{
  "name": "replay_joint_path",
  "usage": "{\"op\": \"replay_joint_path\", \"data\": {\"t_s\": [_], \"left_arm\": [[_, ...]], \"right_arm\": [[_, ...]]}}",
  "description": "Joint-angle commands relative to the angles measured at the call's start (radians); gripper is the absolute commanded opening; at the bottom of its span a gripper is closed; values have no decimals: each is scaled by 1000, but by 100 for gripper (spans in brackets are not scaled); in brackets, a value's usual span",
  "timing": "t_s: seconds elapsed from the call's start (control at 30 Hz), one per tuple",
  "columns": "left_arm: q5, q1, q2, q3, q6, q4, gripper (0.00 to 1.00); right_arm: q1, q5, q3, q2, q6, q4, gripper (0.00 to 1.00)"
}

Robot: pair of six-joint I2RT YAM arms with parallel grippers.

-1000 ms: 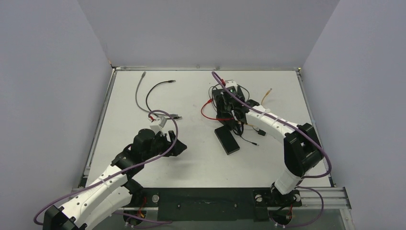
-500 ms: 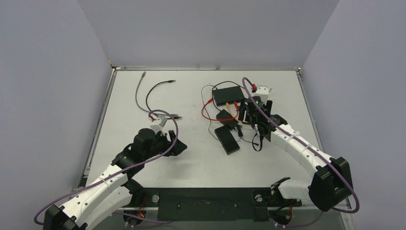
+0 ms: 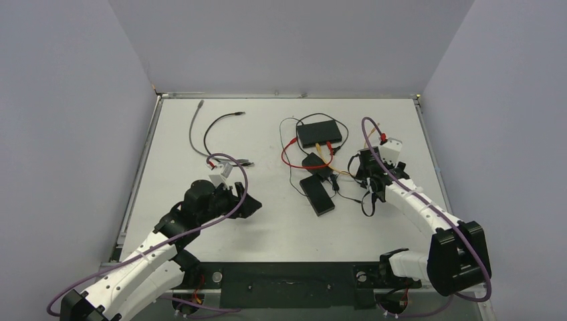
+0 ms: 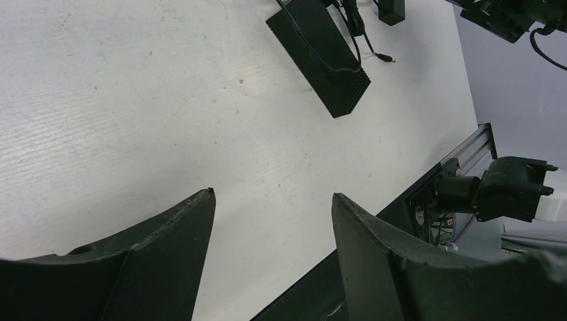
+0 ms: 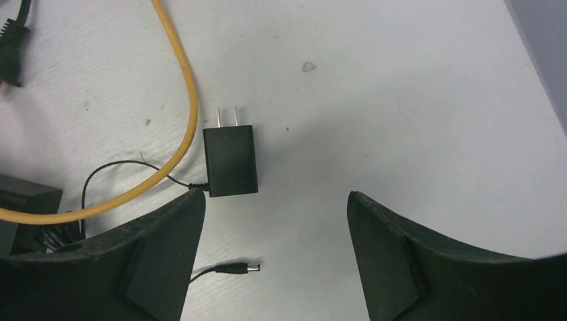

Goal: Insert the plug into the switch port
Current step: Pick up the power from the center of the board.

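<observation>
The black switch lies at the back of the table, and a yellow cable reaches its near side. My right gripper hovers to the switch's near right, open and holding nothing. In the right wrist view a small black barrel plug on a thin wire lies on the table between the open fingers of the right gripper. Just beyond them are a black power adapter and the yellow cable. My left gripper stands open over bare table at the near left.
A long black box and a smaller black block lie near the switch, among red and black wires. A grey cable and a black cable lie at the back left. Walls enclose the table.
My right arm has drawn back from over the switch toward the near right, uncovering it, and its jaws have opened wider. The left arm has not moved.
</observation>
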Motion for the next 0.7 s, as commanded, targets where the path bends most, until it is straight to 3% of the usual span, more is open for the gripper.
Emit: {"op": "replay_joint_path", "data": {"t_s": [0.0, 0.67], "left_arm": [[22, 6, -11, -4, -1, 52, 62], [24, 5, -7, -7, -3, 54, 62]], "right_arm": [[-33, 1, -13, 37, 61, 55, 73], [-91, -147, -9, 250, 52, 215, 71]]}}
